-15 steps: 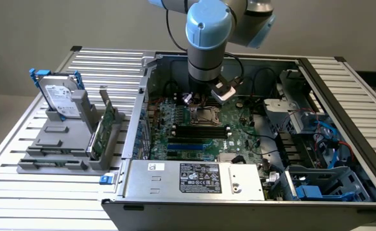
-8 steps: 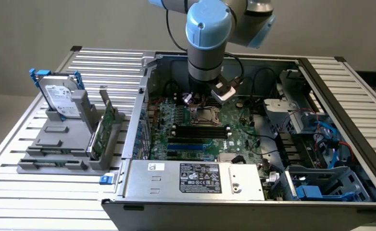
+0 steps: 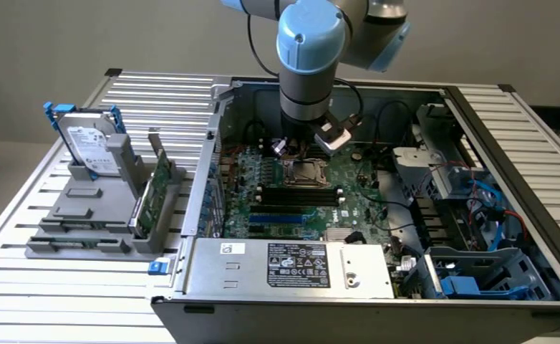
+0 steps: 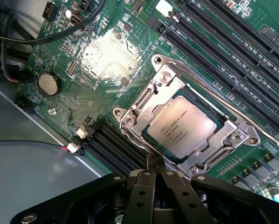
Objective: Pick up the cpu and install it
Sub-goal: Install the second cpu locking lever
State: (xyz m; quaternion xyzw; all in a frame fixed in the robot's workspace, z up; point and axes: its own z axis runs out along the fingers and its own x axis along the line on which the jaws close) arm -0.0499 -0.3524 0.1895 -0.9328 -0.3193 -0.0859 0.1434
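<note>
The cpu [image 4: 181, 126], a small square chip with a silvery-grey top, lies flat inside the metal socket frame [image 4: 130, 120] on the green motherboard [image 4: 102, 60]. My gripper [image 4: 154, 164] hovers just beside the socket's edge with its black fingers [image 4: 140, 196] pressed together and nothing between them. In the exterior view the arm reaches down into the open computer case, and the gripper [image 3: 305, 148] hangs a little above the socket [image 3: 307, 173] near the board's middle.
Black memory slots [image 4: 223, 51] run beside the socket. A power supply [image 3: 290, 266] fills the case front and blue drive bays [image 3: 476, 276] sit at the exterior view's right. A hard drive [image 3: 89, 147] and green card [image 3: 157, 188] stand in a grey holder outside the case.
</note>
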